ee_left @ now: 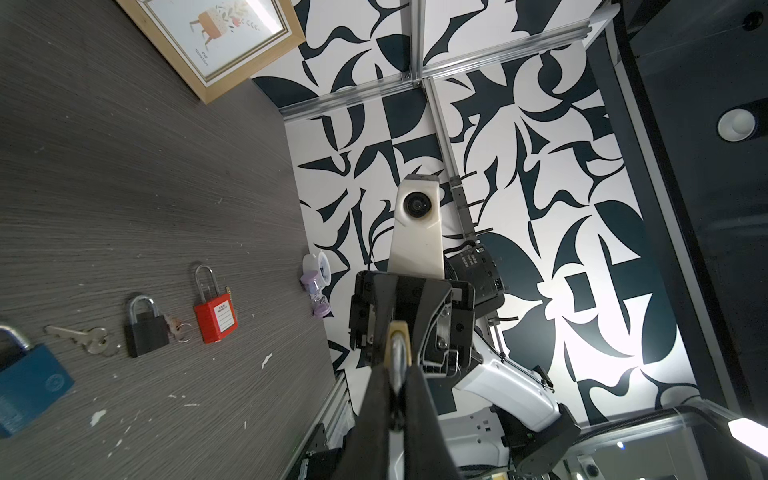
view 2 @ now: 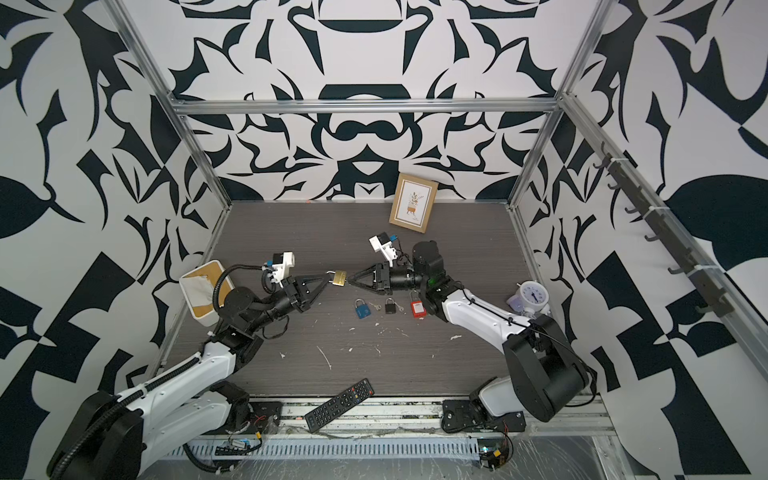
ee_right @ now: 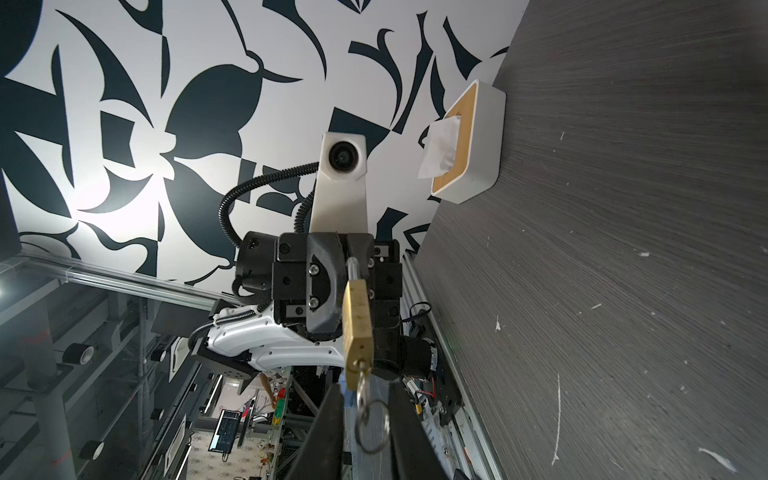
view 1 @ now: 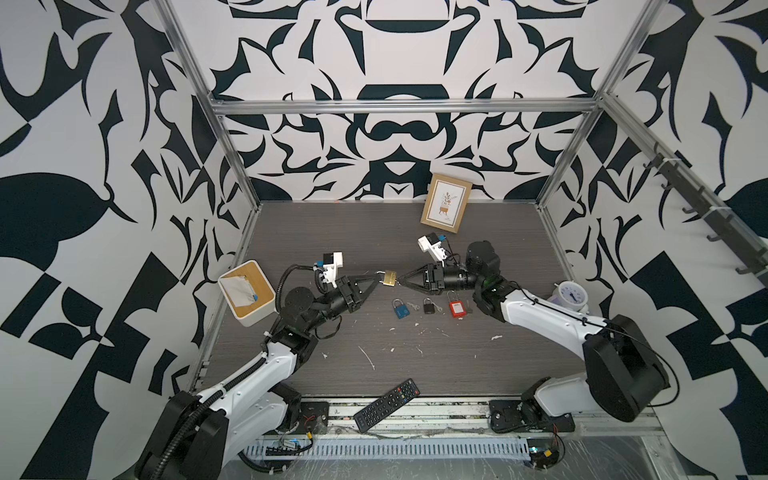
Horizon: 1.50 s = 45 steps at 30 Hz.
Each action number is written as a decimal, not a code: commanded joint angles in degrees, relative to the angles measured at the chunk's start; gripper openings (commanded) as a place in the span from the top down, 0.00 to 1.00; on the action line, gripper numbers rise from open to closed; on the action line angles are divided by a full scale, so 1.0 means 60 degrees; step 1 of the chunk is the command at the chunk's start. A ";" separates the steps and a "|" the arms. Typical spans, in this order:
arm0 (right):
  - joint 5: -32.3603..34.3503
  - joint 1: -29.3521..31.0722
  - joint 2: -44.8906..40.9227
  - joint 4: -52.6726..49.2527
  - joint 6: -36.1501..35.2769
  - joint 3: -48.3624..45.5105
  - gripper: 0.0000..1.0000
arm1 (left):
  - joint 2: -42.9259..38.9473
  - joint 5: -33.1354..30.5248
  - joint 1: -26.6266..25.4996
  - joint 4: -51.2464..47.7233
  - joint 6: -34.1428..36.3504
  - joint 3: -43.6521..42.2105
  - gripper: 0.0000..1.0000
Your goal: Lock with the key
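Remote control [view 1: 386, 405]: lies flat at the front edge, far back from both grippers. Nobody needs it for this job.
Tissue box [view 1: 253, 320]: sits well to the left of the left gripper, out by the left wall.
Left gripper [view 1: 376, 280]: squeezed shut on the metal loop of the gold padlock, holding it up off the table [view 1: 332, 249].
Gold padlock [view 1: 390, 278]: up in the air between the two grippers. Its loop end is in the left gripper and its keyhole end points at the right gripper.
Key [ee_right: 363, 384]: stuck in the keyhole, with its ring [ee_right: 374, 428] hanging off it, right between the right gripper's fingers [ee_right: 409, 436].
Right gripper [view 1: 400, 283]: open just a little, one finger on each side of the key. A small gap shows on both sides, so it looks like it has hold of nothing.
Blue padlock [view 1: 401, 309], black padlock [view 1: 428, 306], red padlock [view 1: 456, 308]: in a row on the table, down below the right gripper, not touched.
Done: the lock is picked up and the key is in.
Left to do: I think pinch the key and turn it. I cannot tell if the loop is pushed all the way in.
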 commanded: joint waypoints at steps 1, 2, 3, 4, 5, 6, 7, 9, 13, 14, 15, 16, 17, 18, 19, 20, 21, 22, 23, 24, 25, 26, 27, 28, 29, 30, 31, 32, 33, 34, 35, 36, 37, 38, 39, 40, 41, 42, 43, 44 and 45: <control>0.0000 0.0073 -0.0335 -0.0200 -0.0542 0.0187 0.79 | 0.0053 0.0071 0.0042 0.0687 -0.0233 -0.0017 1.00; 0.0043 0.0067 -0.0329 -0.0313 -0.0633 0.0213 0.79 | 0.0053 0.0085 0.0041 0.0698 -0.0212 -0.0017 1.00; 0.0066 0.0076 -0.0352 -0.0363 -0.0668 0.0237 0.80 | 0.0038 0.0122 0.0048 0.0702 -0.0217 -0.0017 1.00; 0.0080 0.0078 -0.0342 -0.0381 -0.0683 0.0261 0.82 | 0.0024 0.0124 0.0040 0.0689 -0.0208 -0.0017 1.00; 0.0108 0.0076 -0.0329 -0.0383 -0.0690 0.0276 0.84 | -0.0004 0.0113 0.0040 0.0652 -0.0197 -0.0018 1.00; 0.0109 0.0067 -0.0342 -0.0386 -0.0705 0.0285 0.85 | -0.0020 0.0139 0.0052 0.0616 -0.0190 -0.0014 1.00; 0.0109 0.0067 -0.0358 -0.0387 -0.0719 0.0314 0.86 | -0.0035 0.0139 0.0044 0.0582 -0.0180 -0.0017 1.00; 0.0150 0.0067 -0.0355 -0.0454 -0.0770 0.0352 0.87 | -0.0035 0.0203 0.0044 0.0536 -0.0126 0.0036 1.00; 0.0198 0.0066 -0.0334 -0.0608 -0.0868 0.0436 0.87 | -0.0020 0.0244 0.0042 0.0498 -0.0095 0.0041 1.00; 0.0223 0.0070 -0.0329 -0.0603 -0.0868 0.0456 0.85 | -0.0017 0.0247 0.0040 0.0495 -0.0087 0.0026 1.00; 0.0239 0.0079 -0.0315 -0.0595 -0.0867 0.0448 0.84 | -0.0007 0.0248 0.0047 0.0497 -0.0090 0.0002 1.00; 0.0235 0.0068 -0.0316 -0.0580 -0.0866 0.0478 0.84 | -0.0006 0.0235 0.0040 0.0483 -0.0086 -0.0003 1.00; 0.0221 0.0071 -0.0308 -0.0562 -0.0853 0.0492 0.85 | -0.0009 0.0234 0.0044 0.0482 -0.0090 -0.0017 1.00; 0.0191 0.0071 -0.0299 -0.0519 -0.0837 0.0472 0.85 | -0.0011 0.0246 0.0047 0.0468 -0.0061 -0.0003 1.00; 0.0192 0.0071 -0.0295 -0.0496 -0.0833 0.0464 0.85 | 0.0008 0.0261 0.0048 0.0454 -0.0054 -0.0003 1.00; 0.0189 0.0066 -0.0293 -0.0484 -0.0837 0.0470 0.85 | 0.0021 0.0259 0.0041 0.0467 -0.0051 -0.0016 1.00; 0.0219 0.0071 -0.0295 -0.0466 -0.0815 0.0459 0.85 | 0.0034 0.0248 0.0051 0.0468 -0.0044 -0.0010 1.00; 0.0233 0.0074 -0.0271 -0.0448 -0.0795 0.0449 0.85 | 0.0030 0.0249 0.0041 0.0468 -0.0025 -0.0023 1.00; 0.0239 0.0067 -0.0261 -0.0394 -0.0765 0.0445 0.85 | 0.0038 0.0259 0.0041 0.0457 -0.0031 -0.0032 1.00; 0.0242 0.0080 -0.0244 -0.0300 -0.0715 0.0423 0.85 | 0.0052 0.0249 0.0042 0.0440 0.0000 -0.0022 1.00; 0.0228 0.0066 -0.0216 -0.0241 -0.0678 0.0429 0.85 | 0.0056 0.0261 0.0051 0.0421 0.0010 -0.0027 1.00; 0.0238 0.0067 -0.0203 -0.0111 -0.0596 0.0406 0.85 | 0.0064 0.0290 0.0040 0.0382 0.0022 -0.0025 1.00; 0.0242 0.0077 -0.0171 0.0034 -0.0494 0.0383 0.85 | 0.0074 0.0264 0.0049 0.0365 0.0018 -0.0033 1.00; 0.0242 0.0071 -0.0143 0.0121 -0.0433 0.0389 0.85 | 0.0076 0.0262 0.0044 0.0365 0.0033 -0.0059 1.00; 0.0242 0.0073 -0.0111 0.0177 -0.0392 0.0389 0.85 | 0.0078 0.0285 0.0040 0.0358 0.0040 -0.0054 1.00; 0.0220 0.0075 -0.0075 0.0246 -0.0368 0.0388 0.85 | 0.0068 0.0295 0.0041 0.0337 0.0043 -0.0061 1.00; 0.0227 0.0070 -0.0066 0.0294 -0.0319 0.0371 0.85 | 0.0067 0.0291 0.0047 0.0336 0.0064 -0.0061 1.00; 0.0228 0.0092 -0.0048 0.0340 -0.0283 0.0374 0.85 | 0.0060 0.0295 0.0040 0.0336 0.0069 -0.0072 1.00; 0.0195 0.0095 -0.0036 0.0378 -0.0277 0.0375 0.86 | 0.0053 0.0272 0.0044 0.0328 0.0061 -0.0075 1.00; 0.0206 0.0084 -0.0035 0.0391 -0.0265 0.0374 0.86 | 0.0022 0.0276 0.0047 0.0298 0.0070 -0.0062 1.00; 0.0202 0.0094 -0.0034 0.0398 -0.0267 0.0368 0.89 | 0.0010 0.0246 0.0044 0.0255 0.0071 -0.0061 1.00; 0.0206 0.0088 -0.0033 0.0405 -0.0267 0.0375 0.89 | -0.0017 0.0218 0.0051 0.0248 0.0089 -0.0074 1.00; 0.0213 0.0083 -0.0033 0.0388 -0.0277 0.0350 0.89 | -0.0031 0.0212 0.0057 0.0232 0.0101 -0.0062 1.00; 0.0213 0.0087 -0.0035 0.0373 -0.0291 0.0360 0.91 | -0.0035 0.0219 0.0063 0.0191 0.0127 -0.0045 1.00; 0.0225 0.0086 -0.0038 0.0362 -0.0295 0.0337 0.92 | -0.0029 0.0243 0.0055 0.0183 0.0117 -0.0024 1.00; 0.0228 0.0089 -0.0040 0.0317 -0.0329 0.0332 0.93 | -0.0020 0.0228 0.0062 0.0203 0.0121 -0.0029 1.00; 0.0241 0.0088 -0.0064 0.0283 -0.0387 0.0315 0.95 | -0.0020 0.0242 0.0070 0.0204 0.0104 -0.0003 1.00; 0.0267 0.0093 -0.0104 0.0153 -0.0484 0.0316 0.97 | -0.0008 0.0260 0.0073 0.0204 0.0108 0.0018 1.00; 0.0287 0.0087 -0.0117 -0.0004 -0.0610 0.0309 1.00 | -0.0006 0.0253 0.0070 0.0204 0.0102 0.0021 1.00; 0.0306 0.0085 -0.0159 -0.0140 -0.0733 0.0325 1.00 | -0.0020 0.0237 0.0094 0.0205 0.0102 0.0039 1.00; 0.0336 0.0092 -0.0179 -0.0268 -0.0836 0.0331 1.00 | -0.0020 0.0244 0.0104 0.0189 0.0121 0.0038 1.00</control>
